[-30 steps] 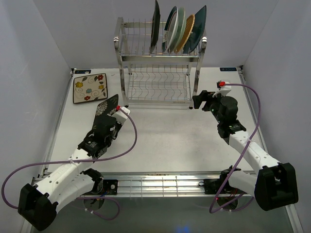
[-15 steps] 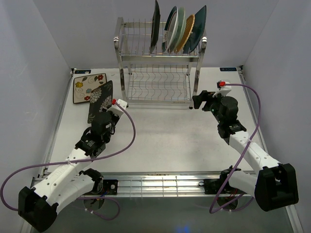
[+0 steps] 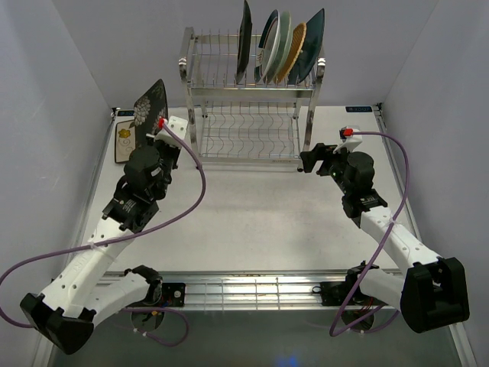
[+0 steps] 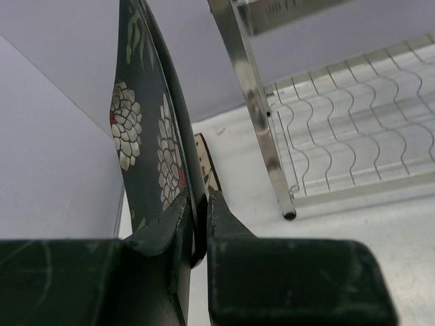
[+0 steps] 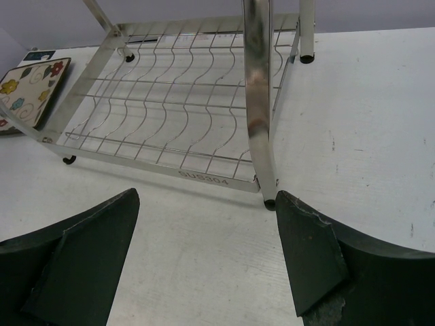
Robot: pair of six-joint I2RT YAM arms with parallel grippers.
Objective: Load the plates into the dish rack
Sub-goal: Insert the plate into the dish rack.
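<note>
Plate (image 4: 144, 115) top cropped, left tool (image 4: 198, 207) apparently clamping rim

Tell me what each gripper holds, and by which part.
Left gripper pinches the dark floral plate by its rim. Right gripper is open and holds nothing.

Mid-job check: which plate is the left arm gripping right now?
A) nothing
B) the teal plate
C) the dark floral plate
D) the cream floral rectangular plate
C: in the left wrist view the left jaws pinch the rim of the dark floral plate, held upright, while the cream floral plate lies flat and ungripped.
</note>
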